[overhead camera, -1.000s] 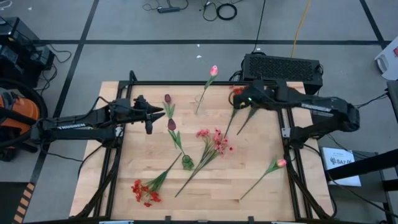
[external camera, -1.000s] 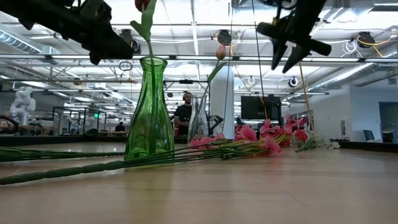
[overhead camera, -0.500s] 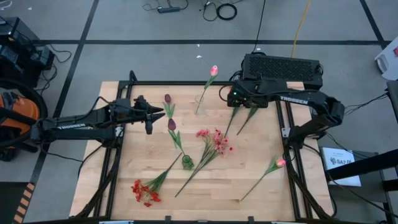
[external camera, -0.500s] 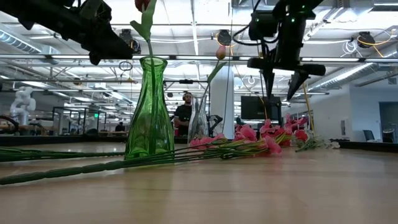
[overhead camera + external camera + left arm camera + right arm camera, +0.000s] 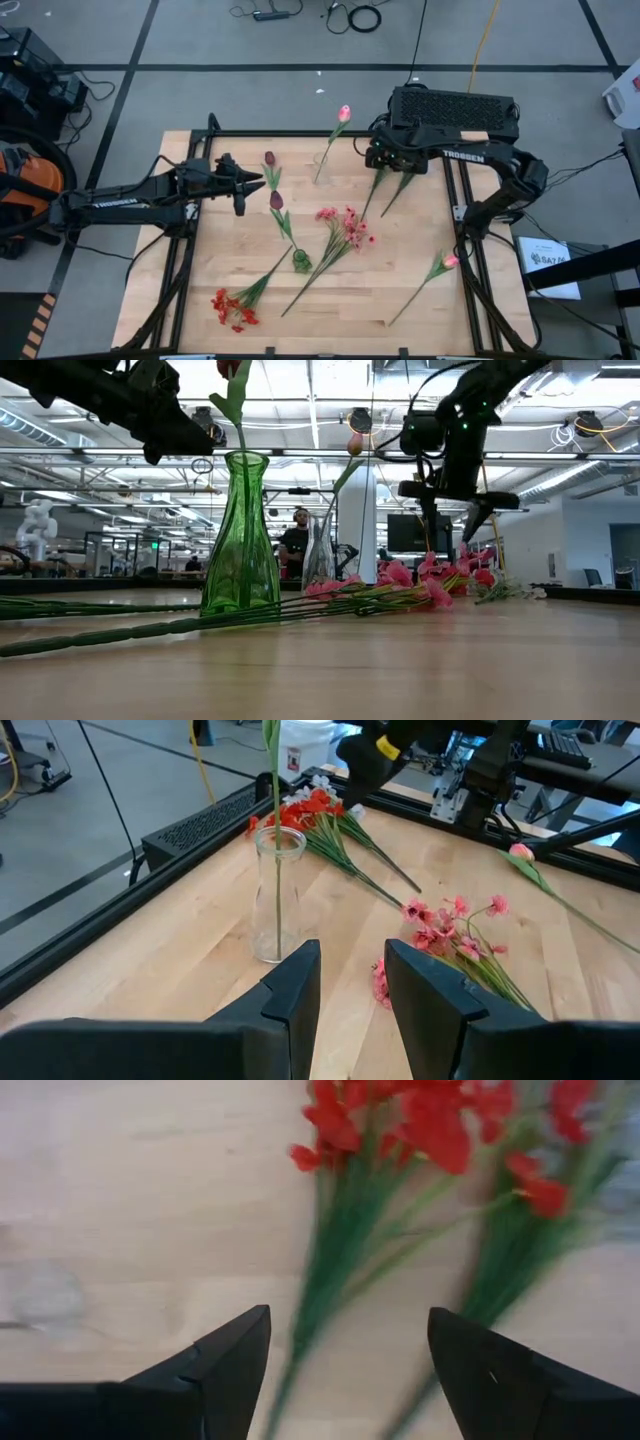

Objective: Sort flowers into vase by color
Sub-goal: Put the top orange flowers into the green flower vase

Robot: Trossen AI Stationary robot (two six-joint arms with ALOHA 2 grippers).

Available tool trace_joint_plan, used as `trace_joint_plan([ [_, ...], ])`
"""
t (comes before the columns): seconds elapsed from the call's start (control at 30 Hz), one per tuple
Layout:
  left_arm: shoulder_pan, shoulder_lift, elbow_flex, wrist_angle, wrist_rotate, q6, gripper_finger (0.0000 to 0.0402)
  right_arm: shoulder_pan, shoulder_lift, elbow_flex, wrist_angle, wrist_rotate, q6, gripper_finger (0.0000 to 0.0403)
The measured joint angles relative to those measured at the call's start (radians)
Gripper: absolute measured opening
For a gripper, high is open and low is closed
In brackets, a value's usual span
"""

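Note:
My right gripper (image 5: 377, 157) (image 5: 350, 1370) hangs open, pointing down, above a red and a white flower cluster (image 5: 400, 1120) whose stems (image 5: 330, 1270) lie on the table near its far right corner. My left gripper (image 5: 252, 184) (image 5: 352, 988) waits open above the table's left side. A green vase (image 5: 240, 535) (image 5: 300, 262) holds two dark maroon tulips (image 5: 276, 200). A clear vase (image 5: 278, 895) (image 5: 322, 168) holds one pink tulip (image 5: 343, 113). A pink spray (image 5: 345, 225), a red cluster (image 5: 232, 308) and a pink tulip (image 5: 452, 261) lie flat on the table.
A black box (image 5: 455, 105) sits just beyond the table's far right edge. Black frame rails (image 5: 465, 215) run along the table's sides. The clear vase stands a short way to the left of my right gripper. A person (image 5: 297, 540) stands far off in the room.
My right gripper has moved a little toward the table's left edge, tipped from slanted to pointing straight down, and come down toward the red flowers. The flowers and vases lie as before.

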Motion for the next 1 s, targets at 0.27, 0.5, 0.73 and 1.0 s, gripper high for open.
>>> trace_joint_plan([
  [0.27, 0.000, 0.000, 0.000, 0.000, 0.000, 0.000, 0.0122, -0.029, 0.120, -0.035, 0.082, -0.059, 0.022, 0.0263],
  [0.5, 0.000, 0.000, 0.000, 0.000, 0.000, 0.000, 0.0122, -0.035, 0.248, -0.035, 0.181, -0.057, 0.049, 0.0263],
  [0.73, 0.000, 0.000, 0.000, 0.001, 0.000, -0.001, 0.0122, -0.039, 0.293, -0.032, 0.205, -0.037, 0.042, 0.0199],
  [1.0, 0.000, 0.000, 0.001, 0.004, 0.000, 0.000, 0.0122, -0.025, 0.237, -0.035, 0.223, 0.019, -0.048, 0.0014],
])
